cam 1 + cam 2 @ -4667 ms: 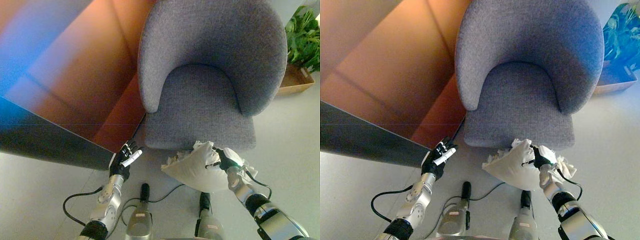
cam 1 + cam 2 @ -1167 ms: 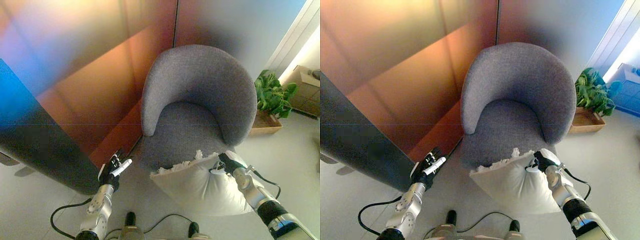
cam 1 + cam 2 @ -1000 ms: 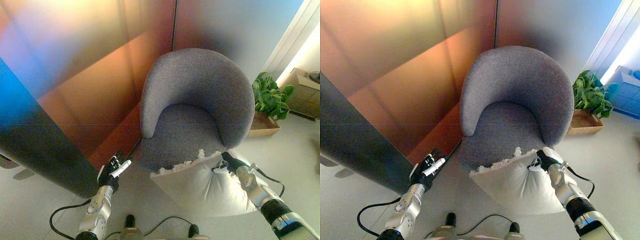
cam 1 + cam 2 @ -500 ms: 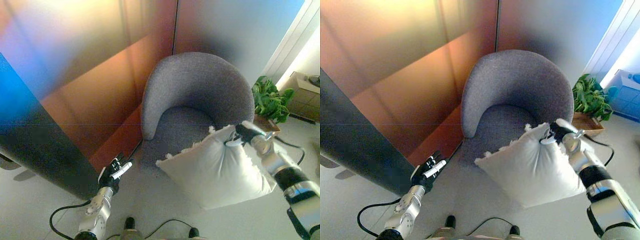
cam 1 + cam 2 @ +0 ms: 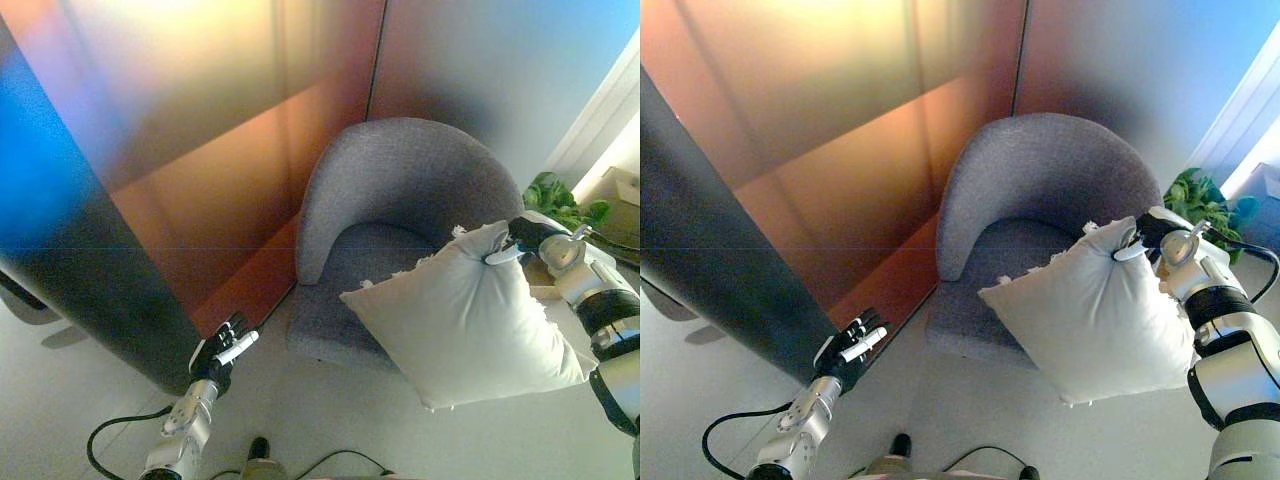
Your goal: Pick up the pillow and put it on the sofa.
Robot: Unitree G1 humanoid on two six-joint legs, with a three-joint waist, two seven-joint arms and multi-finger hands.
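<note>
A white pillow (image 5: 465,318) with a frilled edge hangs in the air in front of a grey round-backed armchair (image 5: 410,190). My right hand (image 5: 528,236) is shut on the pillow's upper right corner and holds it up over the front of the seat (image 5: 365,255). The pillow covers the right part of the seat. My left hand (image 5: 218,350) is low at the left, open and empty, well apart from the pillow. The pillow also shows in the right eye view (image 5: 1090,315), with my right hand (image 5: 1150,232) and my left hand (image 5: 848,350).
A reddish-brown panelled wall (image 5: 220,150) stands behind and left of the chair. A dark panel edge (image 5: 100,300) juts out at the left. A green plant (image 5: 558,198) in a wooden box stands right of the chair. Pale floor (image 5: 330,420) lies in front.
My right hand has lifted the pillow higher and carried it toward the chair seat. The camera has shifted, so the chair looks smaller. My left hand stays low and open.
</note>
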